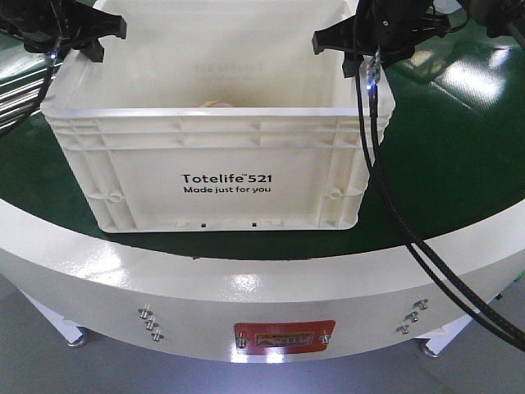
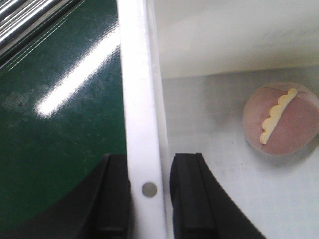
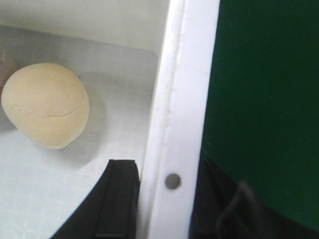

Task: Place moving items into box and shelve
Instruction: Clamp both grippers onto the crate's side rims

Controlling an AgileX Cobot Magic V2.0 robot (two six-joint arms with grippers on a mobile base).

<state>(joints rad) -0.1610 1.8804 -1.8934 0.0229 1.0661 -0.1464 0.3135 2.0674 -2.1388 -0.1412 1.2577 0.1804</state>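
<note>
Two round pieces lie inside the one white crate (image 1: 246, 148). My left wrist view shows only the pinkish piece (image 2: 291, 124), my right wrist view the tan-yellow piece (image 3: 45, 104), and the front view barely shows either. My left pincer (image 2: 148, 167) and right pincer (image 3: 167, 169) each clamp a side rim.

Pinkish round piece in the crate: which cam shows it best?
Left wrist view. The pinkish piece lies almost whole on the crate floor, its yellow scalloped strip clear. Front view shows only a pale sliver over the near rim; which piece is unclear. Right wrist view catches a dim brownish edge at its left border, probably it.
</note>
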